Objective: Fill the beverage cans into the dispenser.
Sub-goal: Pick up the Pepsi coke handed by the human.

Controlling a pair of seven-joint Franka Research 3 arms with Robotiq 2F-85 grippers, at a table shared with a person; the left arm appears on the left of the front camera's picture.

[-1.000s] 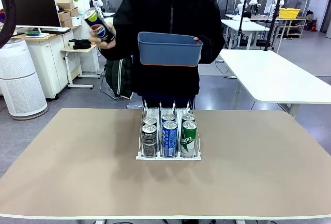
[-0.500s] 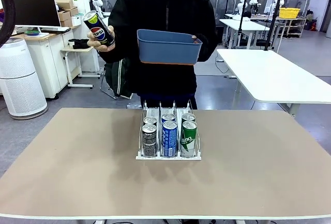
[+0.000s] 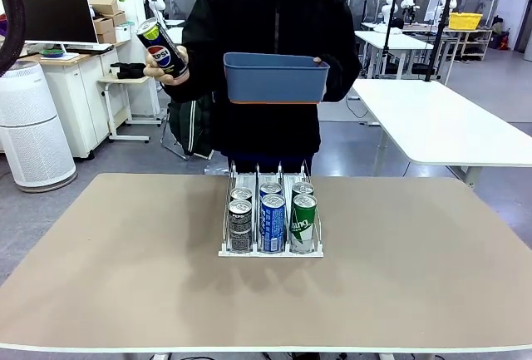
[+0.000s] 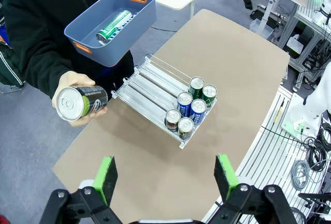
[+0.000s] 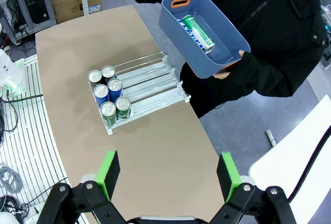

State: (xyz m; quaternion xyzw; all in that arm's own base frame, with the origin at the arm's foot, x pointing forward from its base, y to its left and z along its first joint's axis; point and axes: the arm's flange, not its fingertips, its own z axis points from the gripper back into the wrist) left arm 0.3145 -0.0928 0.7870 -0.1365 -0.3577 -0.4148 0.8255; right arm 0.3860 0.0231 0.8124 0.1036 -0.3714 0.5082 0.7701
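Beverage cans (image 3: 273, 223) — back row mostly hidden

Centre: one white dispenser (image 3: 271, 252) with six beverage cans (image 3: 273, 222): two black Pepsi cans (image 3: 240, 225), two blue cans (image 3: 271, 189), two green cans (image 3: 303, 222). Upper left: one hand-held Pepsi can (image 3: 162, 47). Upper centre: one blue bin (image 3: 275, 86) containing one green can (image 5: 198, 32) and one partly hidden blue can (image 5: 185, 30).

A white table (image 3: 449, 127) and air purifier (image 3: 32, 127) stand on grey floor (image 3: 125, 165).

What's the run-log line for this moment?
left pincer open | right pincer open | person's hand holds Pepsi can | blue bin: green can | dispenser: six cans at front
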